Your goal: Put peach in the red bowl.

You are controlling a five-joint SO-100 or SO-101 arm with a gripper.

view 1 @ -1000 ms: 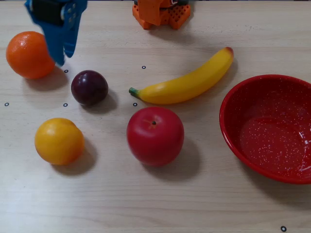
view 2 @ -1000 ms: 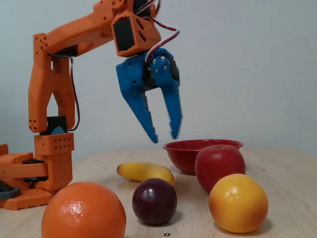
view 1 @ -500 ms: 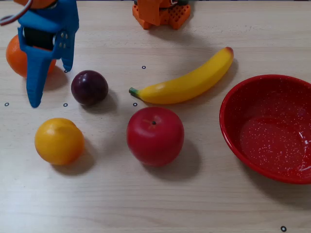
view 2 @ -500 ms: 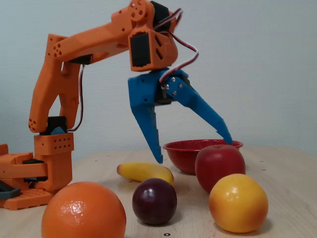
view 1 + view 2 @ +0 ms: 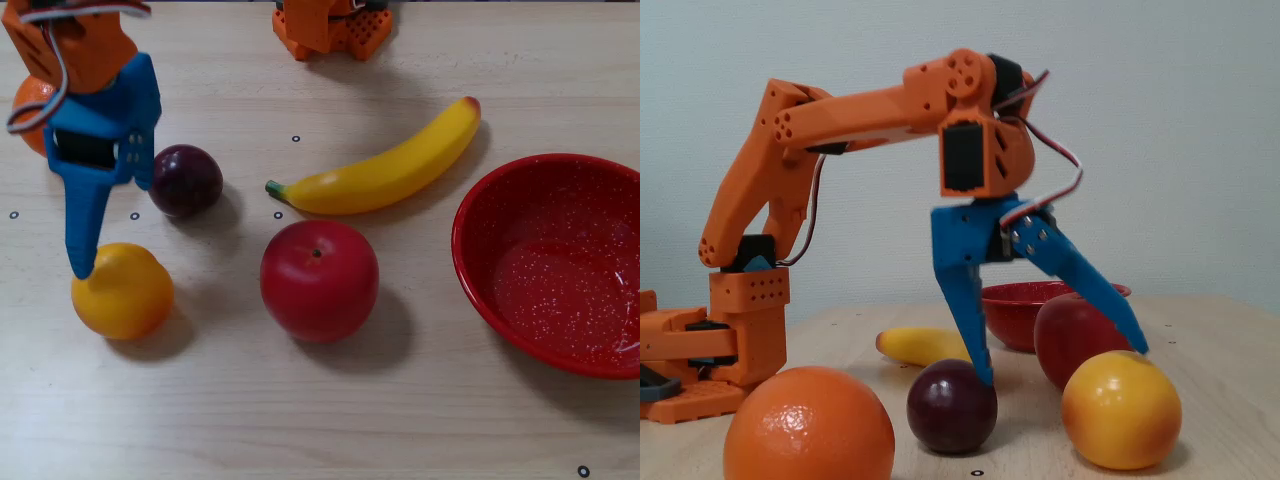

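- table point(image 5: 420, 420): pale wood-grain top, matt; small black ring marks
- arm point(image 5: 840, 110): orange plastic, matt, looks 3D-printed w/ fine layer lines
- gripper point(image 5: 1060, 365): blue plastic, matt; serrated inner edges on both fingers
- peach point(image 5: 122, 292): smooth yellow-orange skin, soft sheen; looks plastic
- bowl point(image 5: 560, 262): glossy red w/ fine white speckles, enamel-like; bright glare near rim
- apple point(image 5: 319, 280): smooth red, semi-gloss
- plum point(image 5: 186, 180): dark purple, smooth, shiny highlight
- orange point(image 5: 808, 425): dimpled skin, slight gloss
- banana point(image 5: 385, 170): smooth yellow, satin; plastic look
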